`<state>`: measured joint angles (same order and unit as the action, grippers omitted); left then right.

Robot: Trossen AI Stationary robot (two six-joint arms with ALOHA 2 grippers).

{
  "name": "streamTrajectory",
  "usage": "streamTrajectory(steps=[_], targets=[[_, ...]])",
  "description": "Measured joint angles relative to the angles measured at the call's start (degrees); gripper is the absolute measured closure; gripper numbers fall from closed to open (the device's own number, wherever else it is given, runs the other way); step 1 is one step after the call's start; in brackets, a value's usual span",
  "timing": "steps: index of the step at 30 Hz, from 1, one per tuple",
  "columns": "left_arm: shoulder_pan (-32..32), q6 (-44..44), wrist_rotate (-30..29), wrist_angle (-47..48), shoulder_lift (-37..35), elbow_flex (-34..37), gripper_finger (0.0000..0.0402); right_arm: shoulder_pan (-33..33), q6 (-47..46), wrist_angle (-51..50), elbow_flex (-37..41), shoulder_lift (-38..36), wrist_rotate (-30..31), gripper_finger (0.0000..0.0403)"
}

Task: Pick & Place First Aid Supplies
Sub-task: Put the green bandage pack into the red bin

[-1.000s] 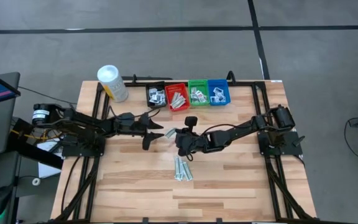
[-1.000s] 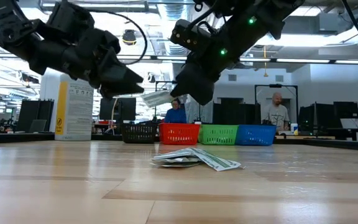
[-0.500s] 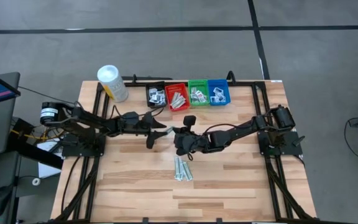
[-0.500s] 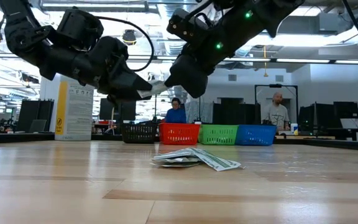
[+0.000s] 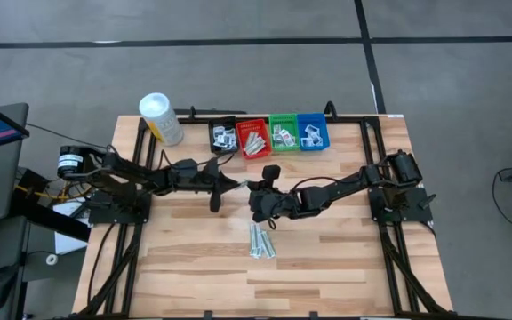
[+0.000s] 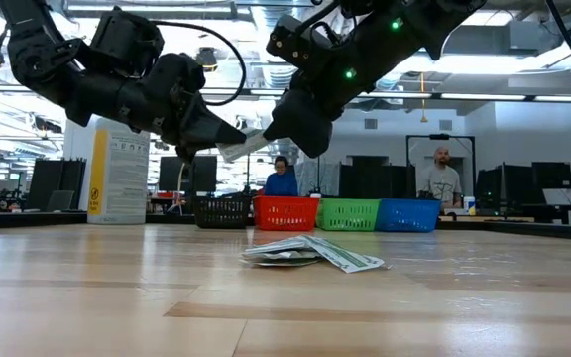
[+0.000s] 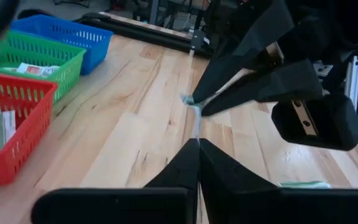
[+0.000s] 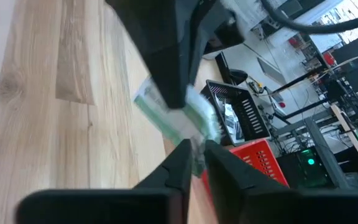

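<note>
A: What's new above the table (image 5: pixel 327 258)?

B: A handover in mid-air. A second ago the left gripper (image 5: pixel 229 185) hung wide open, short of the pale-green wrapped strip (image 6: pixel 243 146) that the right gripper (image 5: pixel 249 188) carried. Now the left fingers have closed on the strip's free end, and the right fingers, seen from the right wrist, are only slightly parted around the other end.

A: So both hold it?

B: The left one grips it. Whether the right one has truly let go, I cannot tell; the strip spans between the two tips, just toward 9 o'clock of table centre, well above the wood.

A: And the task?

B: I judge the strip is changing arms for delivery to the red bin (image 5: pixel 254 139) at 12 o'clock, where similar strips lie. A small pile of strips (image 5: pixel 261 241) remains at 6 o'clock of the grippers, so more rounds are left.
</note>
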<state>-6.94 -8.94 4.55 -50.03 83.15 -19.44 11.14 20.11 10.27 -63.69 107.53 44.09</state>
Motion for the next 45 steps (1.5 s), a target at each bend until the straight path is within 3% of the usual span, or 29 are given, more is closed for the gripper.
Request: streamTrajectory(steps=[11,16,24,34,45], targets=[[-3.53,6.59,-2.00,1.53,-0.07,-4.10,0.0395,0.07,-4.75,-11.62,-0.02,0.00,1.80,0.0228],[-8.01,8.73,-3.73,5.25,-0.07,-8.08,0.0395,0.03,-12.93,-18.85,-0.02,0.00,2.52,0.0201],[-14.47,10.10,-3.54,5.27,1.60,-13.28,0.0394,0.00,-20.48,-26.42,0.93,0.00,2.48,0.0222],[-19.00,9.33,-1.35,5.39,15.43,-22.17,0.0394,0.23,-22.32,-26.21,3.00,0.00,2.33,0.0272],[-23.54,5.45,-1.30,5.01,20.48,-23.72,0.0383,0.83,-22.39,-25.83,3.00,0.00,-0.72,0.0281]])
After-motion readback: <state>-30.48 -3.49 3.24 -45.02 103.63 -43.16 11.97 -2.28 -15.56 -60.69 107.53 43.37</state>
